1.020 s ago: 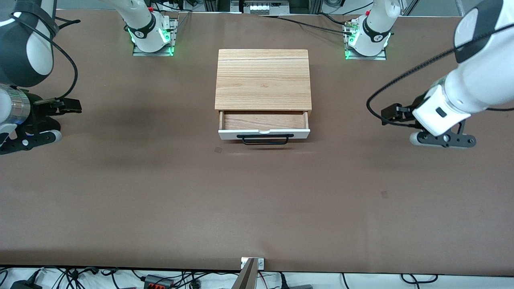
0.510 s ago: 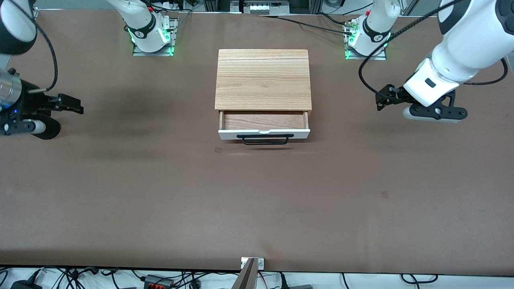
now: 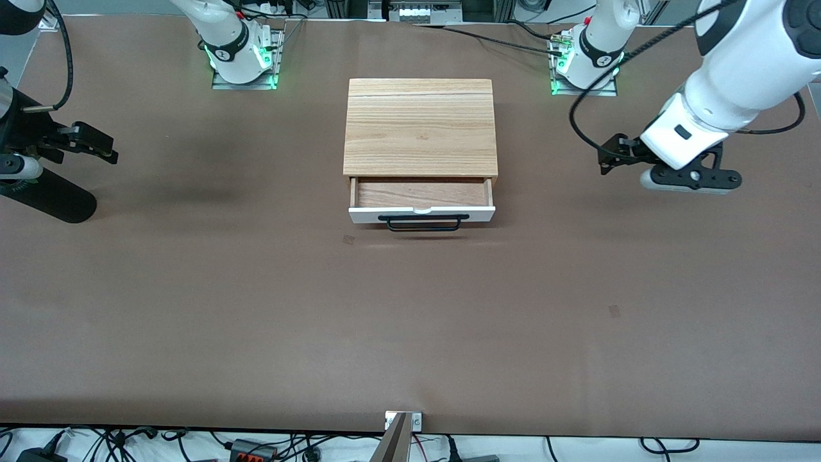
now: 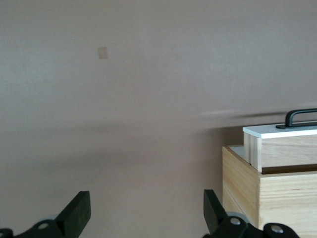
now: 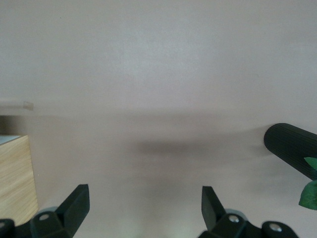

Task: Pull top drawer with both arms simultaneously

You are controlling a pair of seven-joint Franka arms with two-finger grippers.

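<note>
The top drawer (image 3: 421, 214) stands partly pulled out of its light-wood box (image 3: 420, 125), showing a white front, a black bar handle (image 3: 423, 222) and a brown wooden inside. My left gripper (image 3: 606, 160) hangs open over the table toward the left arm's end, apart from the box and pointing straight down. In the left wrist view the open left gripper (image 4: 146, 208) holds nothing, with the drawer (image 4: 282, 146) off to one side. My right gripper (image 3: 112, 149) is open over the right arm's end of the table. In the right wrist view the gripper (image 5: 143, 203) is empty, with a box corner (image 5: 15, 173) at the edge.
A black cylinder (image 3: 51, 202) lies under the right arm, also seen as a dark cylinder (image 5: 290, 148) in the right wrist view. Both arm bases (image 3: 244, 61) glow green along the table edge farthest from the front camera. Cables run along the table edge nearest that camera.
Both grippers have drawn back toward the arms' base side of the table, still open. The drawer has not moved.
</note>
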